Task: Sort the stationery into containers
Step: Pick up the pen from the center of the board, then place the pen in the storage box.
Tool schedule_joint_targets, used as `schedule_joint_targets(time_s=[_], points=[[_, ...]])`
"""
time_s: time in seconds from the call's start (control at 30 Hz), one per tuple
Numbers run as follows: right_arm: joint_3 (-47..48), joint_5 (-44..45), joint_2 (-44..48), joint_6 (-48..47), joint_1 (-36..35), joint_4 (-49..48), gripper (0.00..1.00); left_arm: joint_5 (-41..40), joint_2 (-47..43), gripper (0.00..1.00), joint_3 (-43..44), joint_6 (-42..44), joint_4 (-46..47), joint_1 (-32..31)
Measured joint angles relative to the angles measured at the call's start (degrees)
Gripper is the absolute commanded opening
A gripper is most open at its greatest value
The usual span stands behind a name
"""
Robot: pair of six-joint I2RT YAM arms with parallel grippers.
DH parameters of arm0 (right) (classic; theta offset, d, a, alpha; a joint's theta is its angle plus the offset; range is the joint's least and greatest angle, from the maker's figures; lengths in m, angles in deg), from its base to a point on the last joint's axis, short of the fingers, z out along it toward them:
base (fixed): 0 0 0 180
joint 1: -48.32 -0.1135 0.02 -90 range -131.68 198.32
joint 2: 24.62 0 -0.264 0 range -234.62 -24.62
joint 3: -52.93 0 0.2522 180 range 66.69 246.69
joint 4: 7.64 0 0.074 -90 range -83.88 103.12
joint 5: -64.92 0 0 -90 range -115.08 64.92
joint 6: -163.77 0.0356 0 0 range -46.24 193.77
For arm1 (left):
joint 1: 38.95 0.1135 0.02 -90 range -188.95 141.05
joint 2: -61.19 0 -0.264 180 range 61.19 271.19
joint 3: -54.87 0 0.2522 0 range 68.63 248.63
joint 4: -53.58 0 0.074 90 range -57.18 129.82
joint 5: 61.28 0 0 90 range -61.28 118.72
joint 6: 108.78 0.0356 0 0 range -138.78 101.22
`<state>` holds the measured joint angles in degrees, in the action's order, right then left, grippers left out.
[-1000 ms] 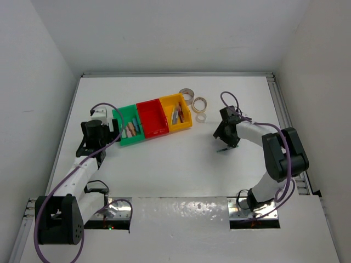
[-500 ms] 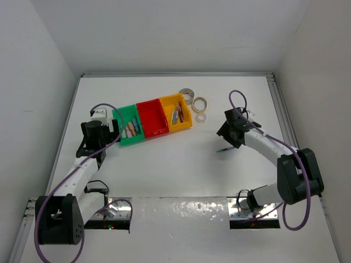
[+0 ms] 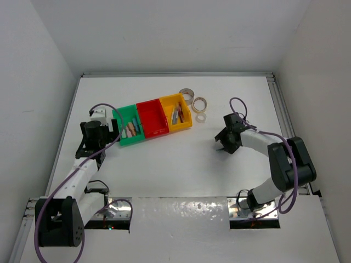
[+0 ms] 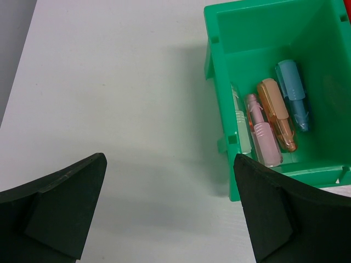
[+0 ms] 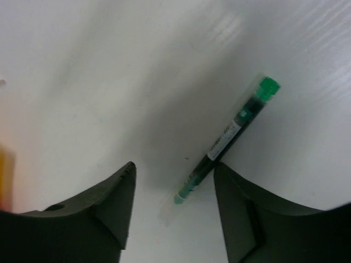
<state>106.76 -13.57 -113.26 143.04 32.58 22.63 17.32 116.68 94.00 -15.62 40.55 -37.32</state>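
Observation:
A dark pen with green ends lies on the white table. My right gripper is open and low over it, and the pen's near end lies between the fingers, close to the right finger. In the top view the right gripper hides the pen. The green bin, red bin and yellow bin stand joined in a row. My left gripper is open and empty just left of the green bin, which holds pale, pink, orange and blue markers.
Three tan tape rings lie on the table right of the yellow bin, which holds several pens. White walls close the table at the back and on both sides.
My right gripper has moved a little and is now over the pen, which showed beside it in the top view before. The left arm has not moved.

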Motion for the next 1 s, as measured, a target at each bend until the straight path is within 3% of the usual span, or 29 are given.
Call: schedule_joint_targets(time_s=[0.07, 0.13, 0.17, 0.2, 0.43, 0.63, 0.8, 1.0], points=[[0.0, -0.9, -0.5, 0.3, 0.7, -1.1, 0.4, 0.0, 0.0, 1.0, 0.0, 0.0, 0.1, 0.0], [0.0, -1.5, -1.3, -0.1, 1.4, -2.1, 0.07, 0.0, 0.0, 1.0, 0.0, 0.0, 0.2, 0.0], [-0.2, -1.7, -1.9, -0.2, 1.7, -2.9, 0.06, 0.0, 0.0, 1.0, 0.0, 0.0, 0.2, 0.0], [-0.2, -2.2, -2.3, -0.3, 2.1, -3.5, 0.0, 0.0, 0.0, 1.0, 0.0, 0.0, 0.3, 0.0], [2.5, -0.5, -4.3, -9.4, 2.1, -4.1, 0.0, 0.0, -0.7, 1.0, -0.1, 0.0, 0.4, 0.3], [7.9, 7.6, -1.7, -29.3, -3.9, -1.1, 0.0, 0.0, -0.7, 1.0, -0.1, 0.0, 0.4, 0.3], [25.2, 4.6, -3.9, -45.1, -10.4, -3.7, 0.0, 0.0, -0.7, 1.0, -0.3, 0.0, 0.8, 0.4], [49.4, -1.3, -20.0, -53.2, -16.0, -9.0, 0.0, 0.0, -0.8, 0.99, -0.3, 0.0, 0.6, 0.8]])
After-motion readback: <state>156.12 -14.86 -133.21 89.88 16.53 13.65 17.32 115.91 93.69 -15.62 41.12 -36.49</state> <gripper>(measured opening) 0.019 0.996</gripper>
